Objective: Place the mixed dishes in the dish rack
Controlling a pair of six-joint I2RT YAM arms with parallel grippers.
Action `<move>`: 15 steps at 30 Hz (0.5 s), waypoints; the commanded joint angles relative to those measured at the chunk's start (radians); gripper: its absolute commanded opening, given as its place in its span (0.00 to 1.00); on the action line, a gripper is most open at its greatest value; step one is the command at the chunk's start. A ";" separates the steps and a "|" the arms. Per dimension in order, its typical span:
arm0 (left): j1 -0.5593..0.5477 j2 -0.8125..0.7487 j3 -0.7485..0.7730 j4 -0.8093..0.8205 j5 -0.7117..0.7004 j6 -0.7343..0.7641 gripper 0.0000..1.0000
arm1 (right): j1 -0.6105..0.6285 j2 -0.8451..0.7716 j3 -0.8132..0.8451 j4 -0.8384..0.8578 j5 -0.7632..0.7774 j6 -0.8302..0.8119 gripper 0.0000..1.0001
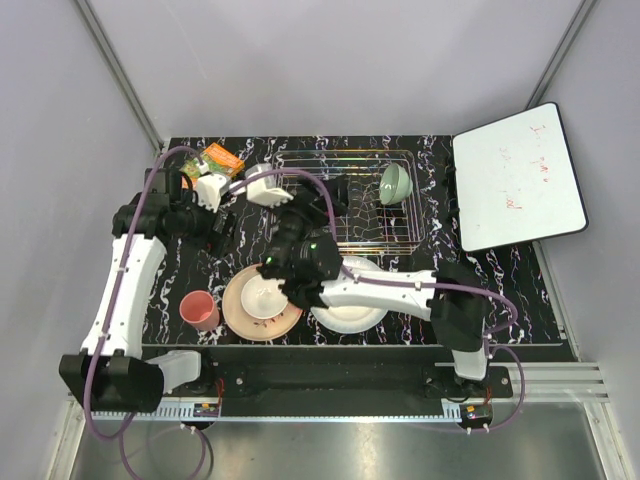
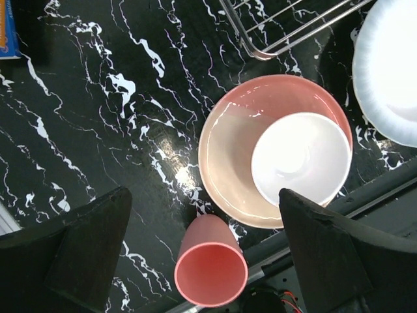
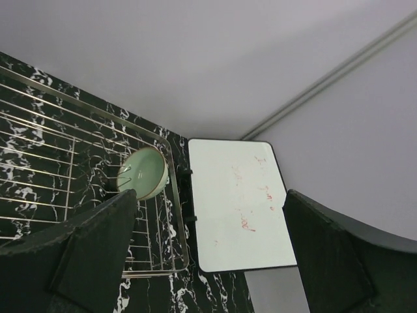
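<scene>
Right claw (image 3: 212, 194) is over the dish rack (image 1: 380, 230), jaws wide, holding nothing. Pale green bowl (image 3: 143, 173) stands on edge in the rack's far-right corner, propped on the wires, probably racked that way to drain and save room. It's ahead of the claw, off one fingertip, not between the jaws. Left claw (image 2: 203, 195) is also wide and empty, off the rack's near-left corner, above the pink tumbler (image 2: 210, 274) and the pink-cream plate (image 2: 228, 163) with the cream bowl (image 2: 301, 166) stacked on it. None of those are loaded yet.
</scene>
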 commanded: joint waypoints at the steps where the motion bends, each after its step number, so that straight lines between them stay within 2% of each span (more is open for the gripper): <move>1: -0.003 0.096 -0.002 0.155 -0.040 -0.021 0.99 | 0.066 0.005 0.137 0.256 0.219 -0.169 1.00; 5: 0.010 0.162 0.046 0.213 -0.040 -0.043 0.99 | 0.092 -0.131 0.305 0.258 0.213 -0.203 1.00; 6: 0.014 0.167 0.057 0.220 -0.028 -0.049 0.99 | 0.099 -0.234 0.322 0.258 0.213 -0.189 1.00; 9: 0.020 0.188 0.106 0.243 0.003 -0.072 0.99 | 0.130 -0.407 0.301 0.258 0.191 -0.047 1.00; 10: 0.020 0.193 0.124 0.244 0.007 -0.078 0.99 | 0.165 -0.422 0.247 0.256 0.165 0.014 1.00; 12: 0.020 0.211 0.184 0.243 0.030 -0.102 0.99 | 0.173 -0.349 0.221 0.259 0.171 0.027 1.00; 14: 0.053 0.220 0.228 0.244 0.059 -0.125 0.99 | 0.214 -0.231 0.315 0.261 0.148 -0.067 1.00; 15: 0.056 0.220 0.238 0.243 0.061 -0.130 0.99 | 0.239 -0.118 0.387 0.259 0.128 -0.141 1.00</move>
